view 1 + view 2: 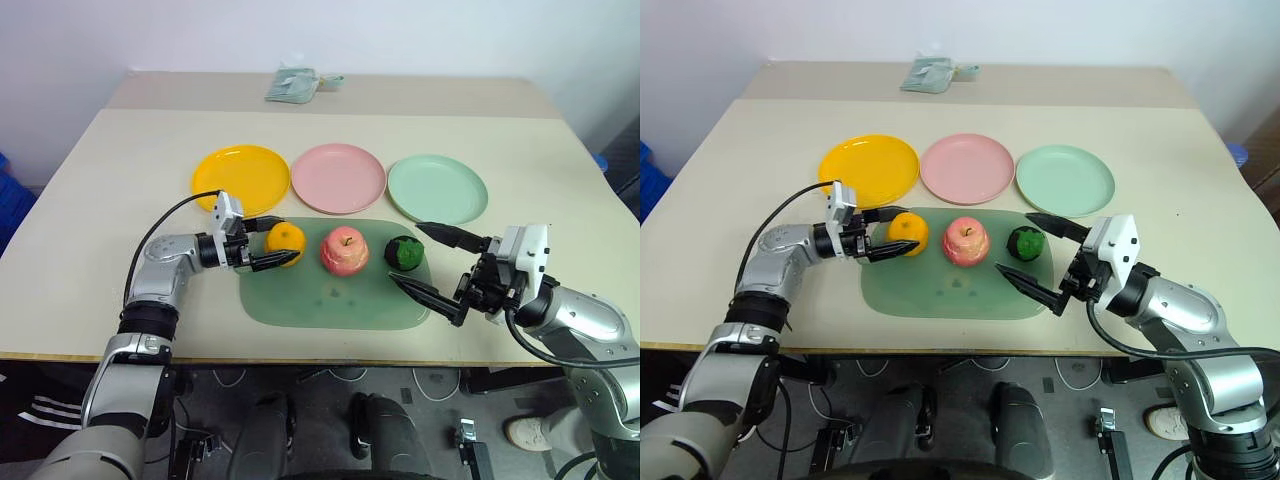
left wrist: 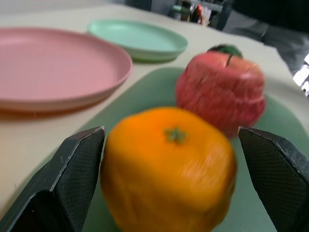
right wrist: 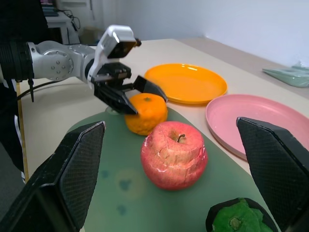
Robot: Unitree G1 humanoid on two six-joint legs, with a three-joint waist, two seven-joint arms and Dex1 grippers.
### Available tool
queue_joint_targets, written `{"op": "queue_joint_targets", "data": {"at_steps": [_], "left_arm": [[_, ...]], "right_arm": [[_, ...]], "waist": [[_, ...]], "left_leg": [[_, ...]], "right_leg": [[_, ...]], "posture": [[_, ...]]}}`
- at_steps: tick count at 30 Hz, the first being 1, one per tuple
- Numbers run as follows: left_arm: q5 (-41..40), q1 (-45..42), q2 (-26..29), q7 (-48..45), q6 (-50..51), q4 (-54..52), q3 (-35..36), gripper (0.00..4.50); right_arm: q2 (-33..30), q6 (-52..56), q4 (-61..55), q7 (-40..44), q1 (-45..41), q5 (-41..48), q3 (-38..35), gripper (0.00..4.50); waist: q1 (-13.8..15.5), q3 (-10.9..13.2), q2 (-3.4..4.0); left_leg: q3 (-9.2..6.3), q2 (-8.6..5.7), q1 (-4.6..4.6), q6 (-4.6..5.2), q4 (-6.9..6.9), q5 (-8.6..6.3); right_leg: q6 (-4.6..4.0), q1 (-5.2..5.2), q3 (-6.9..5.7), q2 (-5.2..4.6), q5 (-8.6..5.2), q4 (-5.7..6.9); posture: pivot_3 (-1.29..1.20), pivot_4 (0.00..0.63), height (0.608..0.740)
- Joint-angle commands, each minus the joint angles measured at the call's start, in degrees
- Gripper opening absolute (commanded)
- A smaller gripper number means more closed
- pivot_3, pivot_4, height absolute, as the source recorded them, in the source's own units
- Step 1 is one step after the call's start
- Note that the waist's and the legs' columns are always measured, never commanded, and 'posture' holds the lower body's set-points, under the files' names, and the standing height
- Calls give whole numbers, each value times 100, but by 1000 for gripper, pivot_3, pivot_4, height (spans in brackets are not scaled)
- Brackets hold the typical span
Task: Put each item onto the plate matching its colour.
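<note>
On the head views, we see our left claw (image 1: 266,243) reaching in sideways with its fingers apart, one on each side of the orange (image 1: 286,242), not yet clamped. Past the orange along the same line sit the apple (image 1: 344,250) and the dark green ball (image 1: 404,252), all three on the green mat (image 1: 330,300). Beyond the claw lie the yellow plate (image 1: 240,172), pink plate (image 1: 338,177) and mint plate (image 1: 437,188), all empty. Our right claw (image 1: 430,264) hovers beside the green ball, fingers wide apart, holding nothing; we judge it is staged for that ball.

Left wrist view: the orange (image 2: 169,169) sits squarely between our two fingertips (image 2: 79,159), small gaps either side, so closing should catch it. Apple just behind it.

Right wrist view: our right fingers spread wide, the green ball (image 3: 239,217) low between them, apple (image 3: 174,154) ahead, left claw (image 3: 130,94) straddling the orange (image 3: 147,112) near the yellow plate (image 3: 186,83), a short carry.
</note>
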Motion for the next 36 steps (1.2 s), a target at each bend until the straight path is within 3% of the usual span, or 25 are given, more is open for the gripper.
{"op": "queue_joint_targets", "data": {"at_steps": [1,3,9,16,25,26,28,30,36], "left_arm": [[188,-196,-9,156,-152,75,-51,4250],[160,-225,-105,292,-186,85,16,3766],[-183,-478,-185,791,-230,39,543,3766],[170,-1201,-179,3061,-742,831,1200,3766],[492,-1611,-170,4820,-1200,1953,1454,3766],[473,-1616,-176,4750,-1216,2003,1444,3766],[436,-1618,-186,4614,-1134,2043,1429,4442],[556,-1611,-170,4710,-1341,2062,1373,4474],[-69,-1606,-266,3485,-1449,1663,1590,4474]], "right_arm": [[-42,-122,-235,-30,-10,-25,-146,4486],[-42,-117,-242,-51,-25,-41,-133,4500],[-30,-139,-170,-58,-126,-112,-87,4500],[426,-292,596,-655,-1235,-655,195,4500],[507,-62,646,-630,-1468,-680,573,4500],[503,-60,648,-630,-1474,-682,575,4500],[475,-67,641,-617,-1471,-711,586,4500],[431,-105,617,-579,-1436,-770,600,4500],[433,-53,499,-565,-1333,-765,552,4500]], "waist": [[6,0,0],[7,0,0],[3,1,-2],[-7,2,-3],[3,4,-9],[1,4,-9],[-3,4,-9],[-6,4,-9],[-4,4,-9]], "left_leg": [[0,0,0,0,0,0],[-1,0,-1,0,0,0],[-3,0,-1,0,1,0],[-3,-4,4,0,5,1],[13,-18,-1,1,3,0],[14,-16,-1,1,4,0],[15,-15,0,0,6,1],[16,-14,0,0,6,1],[19,-15,0,0,5,1]], "right_leg": [[0,0,0,0,0,0],[0,0,0,-1,0,-1],[1,0,0,0,1,1],[13,-1,0,0,7,16],[28,-2,-4,-3,11,22],[28,-1,-3,-3,11,22],[28,-1,-3,-3,11,23],[28,-1,-3,-3,11,23],[27,-1,-3,-3,11,23]], "posture": [[0,150,740],[0,150,740],[0,150,740],[0,150,740],[0,150,740],[0,150,740],[0,150,740],[0,150,740],[0,150,740]]}}
